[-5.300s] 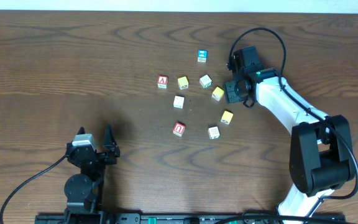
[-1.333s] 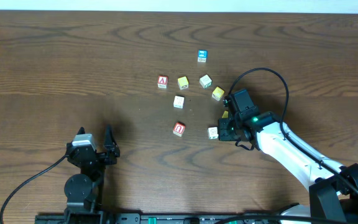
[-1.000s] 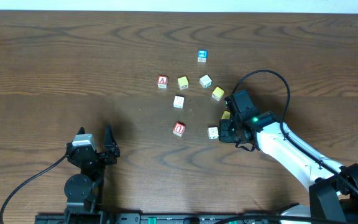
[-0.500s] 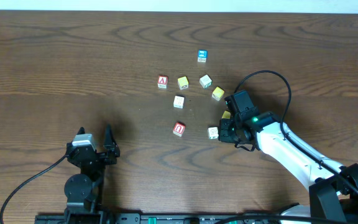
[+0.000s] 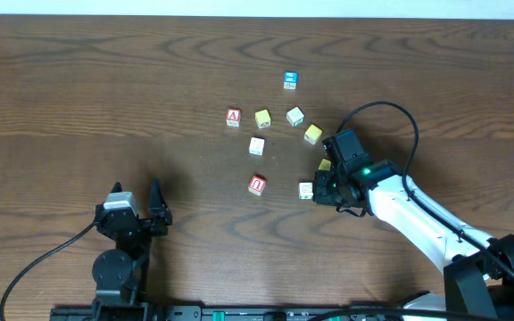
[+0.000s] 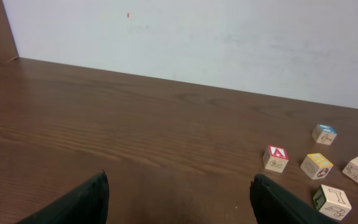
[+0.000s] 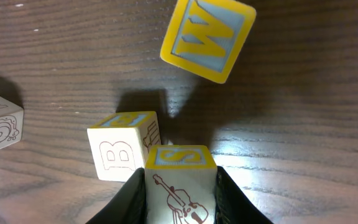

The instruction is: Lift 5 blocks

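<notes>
— Right of the surface's middle, what do the right jaws hold?
— A small wooden cube, the S block (image 7: 180,168). It has a yellow top with a yellow S on pale blue and a violin line-drawn on its pale side. The jaws are pinched onto two opposite faces. I cannot tell whether it is clear of the dark, grainy surface (image 7: 303,112).
— Neighbours?
— The cream-sided B block (image 7: 122,155) touches its corner. The yellow W block (image 7: 208,38) lies just beyond, turned at an angle.
— The red U block (image 5: 256,185)?
— Apart, nearer the middle.
— Left jaws?
— Spread wide and empty, by the near edge.
</notes>
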### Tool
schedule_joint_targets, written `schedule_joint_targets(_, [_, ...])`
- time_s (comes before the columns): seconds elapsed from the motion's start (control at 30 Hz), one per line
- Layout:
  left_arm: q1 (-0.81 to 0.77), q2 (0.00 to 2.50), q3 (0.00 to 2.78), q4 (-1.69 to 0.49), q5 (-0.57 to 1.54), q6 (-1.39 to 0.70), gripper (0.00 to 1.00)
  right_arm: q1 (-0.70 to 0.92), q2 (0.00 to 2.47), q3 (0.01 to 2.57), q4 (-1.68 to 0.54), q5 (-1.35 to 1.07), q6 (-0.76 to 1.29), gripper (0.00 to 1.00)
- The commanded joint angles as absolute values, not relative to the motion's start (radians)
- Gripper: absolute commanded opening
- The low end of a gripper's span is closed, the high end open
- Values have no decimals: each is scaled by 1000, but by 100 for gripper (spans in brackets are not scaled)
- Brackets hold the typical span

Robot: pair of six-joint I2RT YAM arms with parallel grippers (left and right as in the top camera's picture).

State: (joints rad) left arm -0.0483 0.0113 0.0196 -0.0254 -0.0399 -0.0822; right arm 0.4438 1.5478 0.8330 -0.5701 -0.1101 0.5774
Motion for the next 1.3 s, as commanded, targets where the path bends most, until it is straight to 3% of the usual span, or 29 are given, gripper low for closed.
schedule_joint_targets(0.0, [-44, 11, 4, -69, -64, -91, 73, 455, 1557, 829, -572, -126, 610, 15])
schedule_joint_targets(0.37, [-44, 11, 4, -69, -64, -91, 73, 454, 1557, 829, -567, 37, 470, 16])
schedule_joint_targets(0.8, [-44, 11, 4, -69, -64, -91, 73, 455, 1557, 802, -513, 9, 395, 15])
schedule_joint_targets(1.17, [-44, 11, 4, -69, -64, -91, 73, 458, 1558, 765, -463, 6, 403, 19])
schedule_joint_targets(1.27, [-44, 11, 4, -69, -64, -91, 73, 466, 1558, 753, -443, -4, 403, 27])
